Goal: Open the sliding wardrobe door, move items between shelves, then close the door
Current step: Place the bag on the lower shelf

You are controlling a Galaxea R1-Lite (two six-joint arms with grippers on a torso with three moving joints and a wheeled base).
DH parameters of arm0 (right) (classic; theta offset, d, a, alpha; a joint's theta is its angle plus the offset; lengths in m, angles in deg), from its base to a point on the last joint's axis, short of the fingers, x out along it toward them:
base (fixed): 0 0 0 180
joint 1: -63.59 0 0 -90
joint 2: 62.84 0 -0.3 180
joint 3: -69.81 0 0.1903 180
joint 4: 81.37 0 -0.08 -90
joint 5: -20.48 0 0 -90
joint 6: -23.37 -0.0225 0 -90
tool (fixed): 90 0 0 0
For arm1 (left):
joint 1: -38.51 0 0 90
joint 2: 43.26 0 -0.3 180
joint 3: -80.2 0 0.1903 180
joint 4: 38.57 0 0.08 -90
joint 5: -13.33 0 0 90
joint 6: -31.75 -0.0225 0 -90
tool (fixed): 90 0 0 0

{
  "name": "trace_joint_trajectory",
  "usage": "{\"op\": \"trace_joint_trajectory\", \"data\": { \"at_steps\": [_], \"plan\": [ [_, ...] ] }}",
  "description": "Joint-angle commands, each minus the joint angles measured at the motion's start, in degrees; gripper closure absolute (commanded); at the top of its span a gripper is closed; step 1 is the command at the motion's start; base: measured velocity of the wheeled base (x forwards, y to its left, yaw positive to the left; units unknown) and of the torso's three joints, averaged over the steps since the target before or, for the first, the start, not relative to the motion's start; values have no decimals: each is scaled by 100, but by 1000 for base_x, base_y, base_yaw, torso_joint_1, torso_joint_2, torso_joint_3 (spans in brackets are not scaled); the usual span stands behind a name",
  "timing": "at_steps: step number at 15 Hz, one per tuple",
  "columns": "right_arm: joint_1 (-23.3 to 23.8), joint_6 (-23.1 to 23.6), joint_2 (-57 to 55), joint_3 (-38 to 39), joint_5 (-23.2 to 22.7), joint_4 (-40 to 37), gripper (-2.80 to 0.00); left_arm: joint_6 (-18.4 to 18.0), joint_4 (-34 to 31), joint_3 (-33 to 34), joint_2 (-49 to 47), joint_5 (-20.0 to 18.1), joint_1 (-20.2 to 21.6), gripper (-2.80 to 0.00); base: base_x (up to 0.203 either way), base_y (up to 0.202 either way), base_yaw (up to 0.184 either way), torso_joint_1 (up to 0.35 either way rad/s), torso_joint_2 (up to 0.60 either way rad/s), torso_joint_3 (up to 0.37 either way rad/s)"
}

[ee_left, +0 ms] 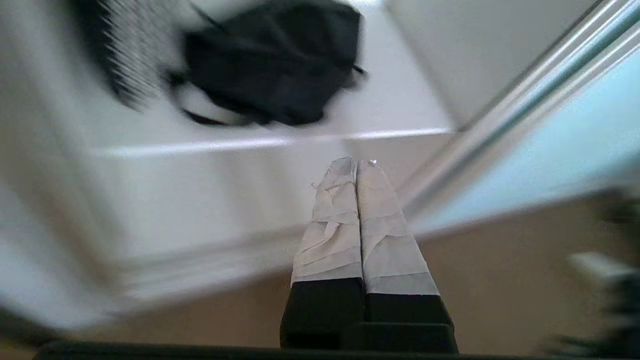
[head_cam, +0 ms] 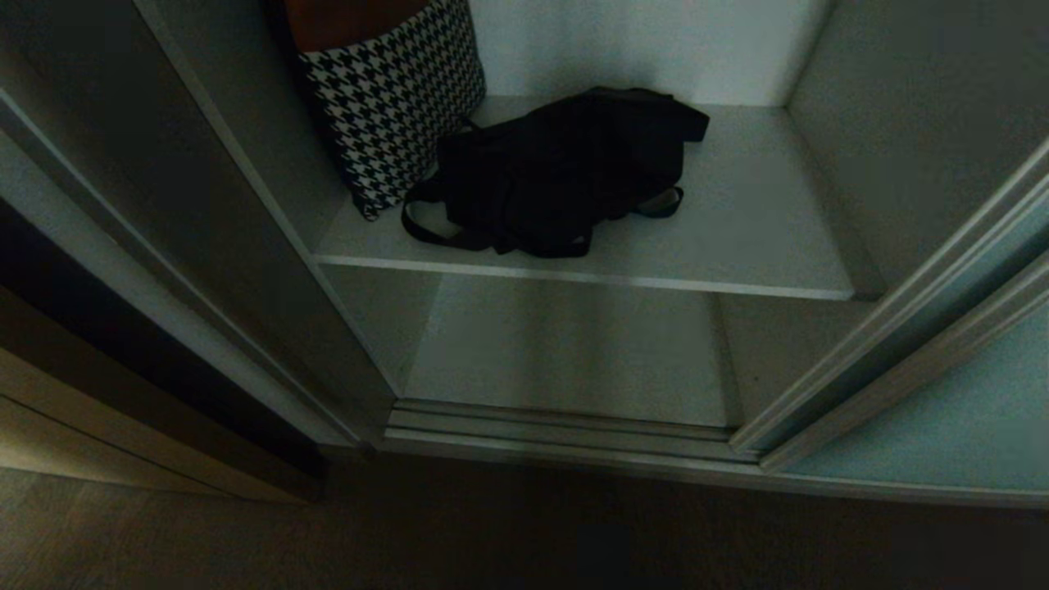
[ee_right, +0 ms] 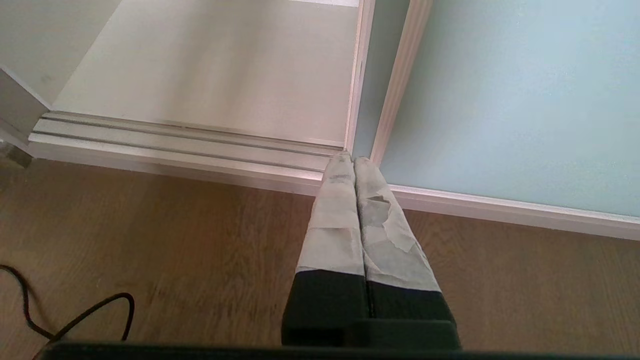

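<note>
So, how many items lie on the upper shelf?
2: a black bag mid-shelf, a houndstooth cushion leaning at its left. More may hide behind them.

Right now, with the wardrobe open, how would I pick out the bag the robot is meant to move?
Find the open wardrobe compartment beside the frosted pale blue-green sliding door, then its upper white-grey laminate shelf. The floppy black fabric bag lies slumped near the shelf's middle, straps trailing toward the front edge. Unlike the black-and-white houndstooth cushion propped up at its left, it is plain black and flat.
</note>
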Motion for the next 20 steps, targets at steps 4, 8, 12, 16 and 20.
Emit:
{"op": "trace_joint_trajectory", "data": {
  "at_steps": [4,8,12,16,20],
  "plan": [
    [-1,-2,1,0,0,4,0,814,-141,-1420,-2865,-248,-693,0,0,0,0,0,0,0],
    [-1,-2,1,0,0,4,0,1109,-165,-2470,-4142,417,-1808,0,0,0,0,0,0,0],
    [-1,-2,1,0,0,4,0,1649,-190,-3426,-5394,1287,-2236,0,0,0,0,0,0,0],
    [-1,-2,1,0,0,4,0,2711,-302,-4206,-6452,2274,-2507,-280,0,0,0,0,0,0],
    [-1,-2,1,0,0,4,0,3313,-353,-4287,-6831,2674,-2598,-280,0,0,0,0,0,0]
  ]
}}
